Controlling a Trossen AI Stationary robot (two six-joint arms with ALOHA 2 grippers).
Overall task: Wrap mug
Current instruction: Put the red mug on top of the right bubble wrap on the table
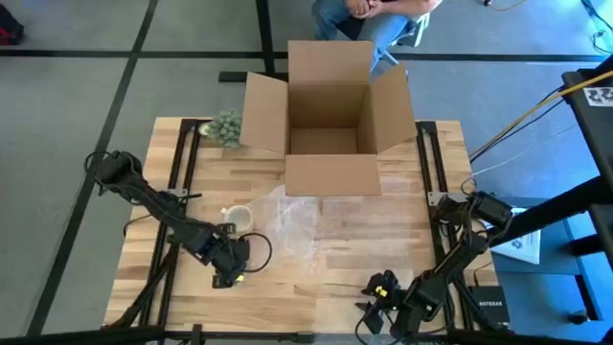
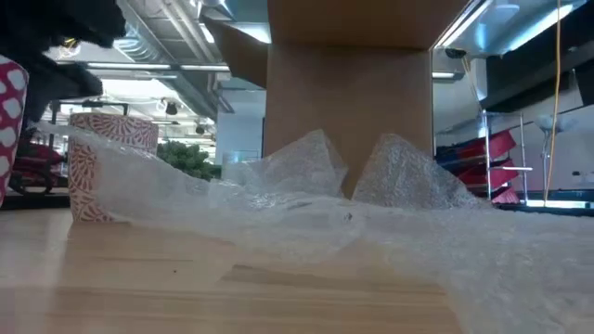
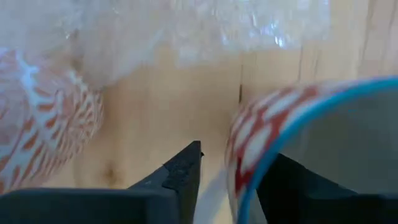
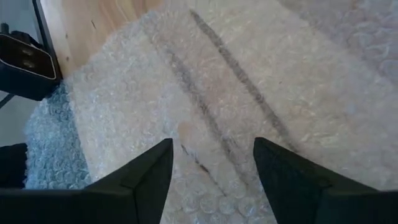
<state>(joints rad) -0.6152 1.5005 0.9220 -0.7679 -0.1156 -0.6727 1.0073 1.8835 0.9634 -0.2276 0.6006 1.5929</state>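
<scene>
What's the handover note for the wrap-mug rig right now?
Left gripper: near the table's front left, open at a red-and-white patterned mug, one finger inside its rim.
Right gripper: open, hovering over the bubble wrap at the front right, holding nothing.
A second patterned mug stands at the wrap's left edge. Open cardboard box sits at the table's back.
Done: no mug gripped yet.
Left: set a mug on the wrap and fold the wrap around it.

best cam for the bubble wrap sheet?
Right wrist view: the bubble wrap fills it, bubbles clear, right gripper open above. Low view shows crumpled folds, high view a faint patch, left wrist only an edge.
</scene>
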